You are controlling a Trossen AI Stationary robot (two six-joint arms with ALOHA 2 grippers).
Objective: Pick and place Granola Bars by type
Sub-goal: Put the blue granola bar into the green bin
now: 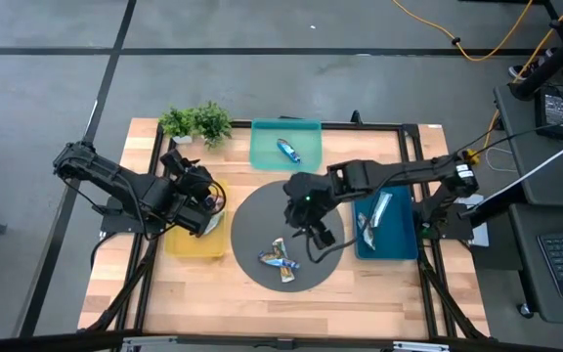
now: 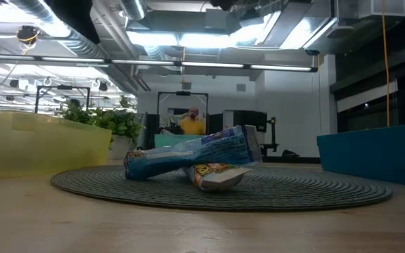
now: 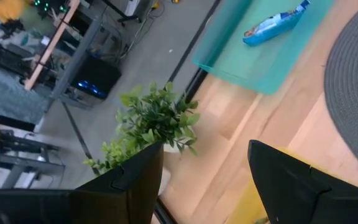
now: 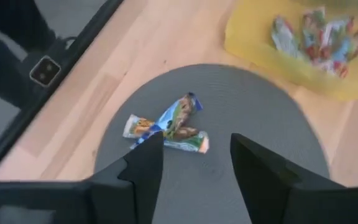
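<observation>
Two granola bars lie crossed on the round grey mat (image 1: 262, 210). A blue one (image 2: 188, 156) rests on top of a multicoloured one (image 2: 215, 177); both also show in the right wrist view (image 4: 166, 124). My right gripper (image 4: 196, 140) hangs open above the mat, a little to the far right of the pair (image 1: 280, 259), and holds nothing. My left gripper (image 3: 205, 149) hovers open and empty over the yellow tray (image 1: 189, 244). Another blue bar (image 1: 288, 150) lies in the teal tray (image 1: 306, 156). Silvery bars (image 1: 377, 210) lie in the dark-blue tray (image 1: 399, 240). Red-multicoloured bars (image 4: 319, 34) lie in the yellow tray.
A small potted plant (image 1: 195, 122) stands at the far left corner, beside the teal tray. A black frame (image 1: 413, 132) runs round the wooden table. Bare wood lies along the near edge (image 1: 281, 303). A person in yellow shows far off in the room (image 2: 192, 123).
</observation>
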